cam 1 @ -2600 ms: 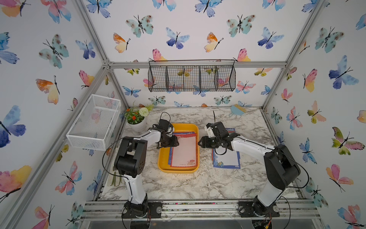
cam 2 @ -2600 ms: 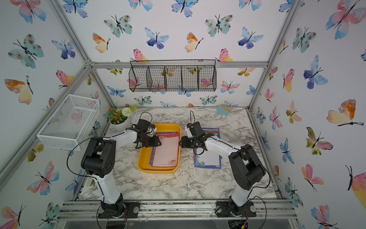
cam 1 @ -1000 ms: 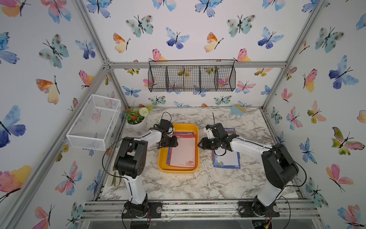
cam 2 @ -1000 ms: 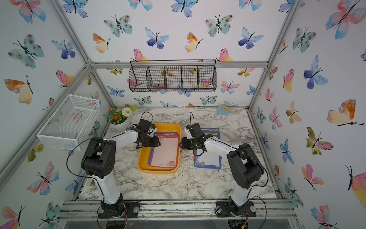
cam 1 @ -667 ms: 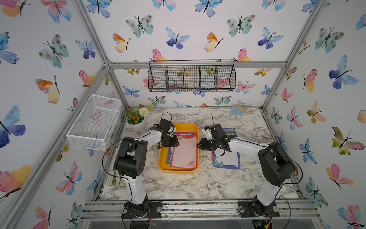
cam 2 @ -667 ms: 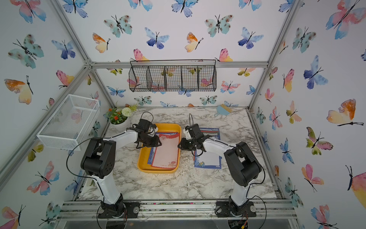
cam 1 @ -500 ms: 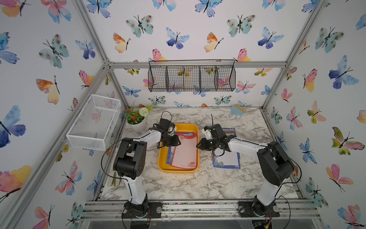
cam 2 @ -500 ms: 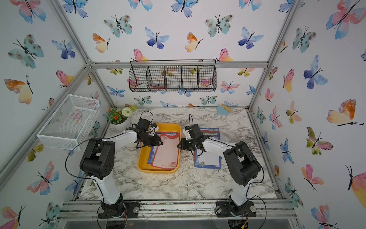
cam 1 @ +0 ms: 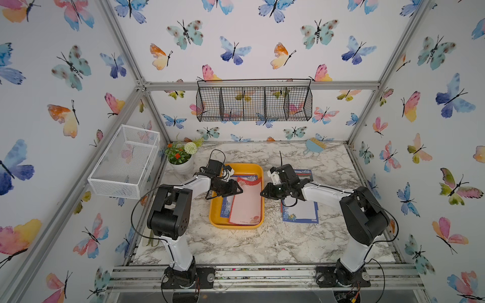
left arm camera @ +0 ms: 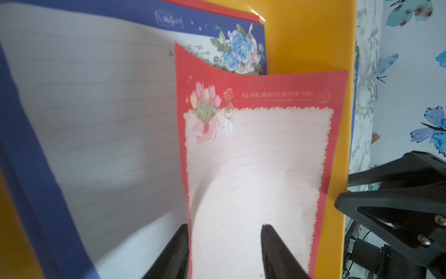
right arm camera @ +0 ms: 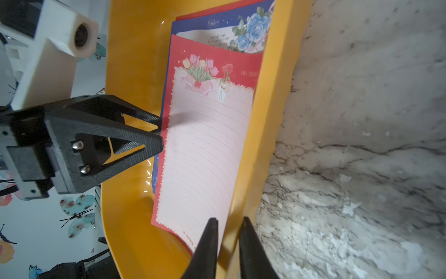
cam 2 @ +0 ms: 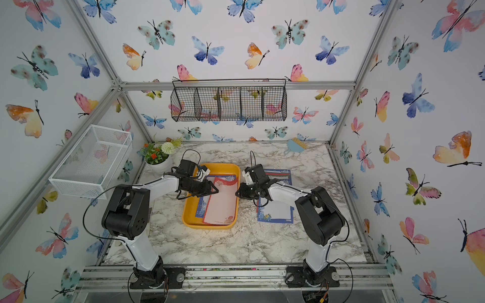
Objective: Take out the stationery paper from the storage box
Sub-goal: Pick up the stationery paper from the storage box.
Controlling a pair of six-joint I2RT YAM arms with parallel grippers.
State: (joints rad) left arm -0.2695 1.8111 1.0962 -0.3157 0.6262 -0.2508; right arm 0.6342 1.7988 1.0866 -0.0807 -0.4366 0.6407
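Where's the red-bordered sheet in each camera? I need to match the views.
Top view: red-bordered sheet, centre, slightly low.
Top view: the sheet, just left of centre, slightly low.
Left wrist: the sheet, right of centre, curled.
Right wrist: the sheet, middle of the picture.
Shared landmark: the yellow storage box holding it, visible in all four.

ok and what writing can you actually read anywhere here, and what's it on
"ALL THE BEAUTY IS FOR YOU": header of the red-bordered sheet, left wrist view.
"ALL THE": same header in the right wrist view, the rest hidden behind the storage box wall.
Small line under that header: too small to read.
Boxed logo and script on the blue-bordered sheet: blurred, unreadable.
Top views: nothing legible.
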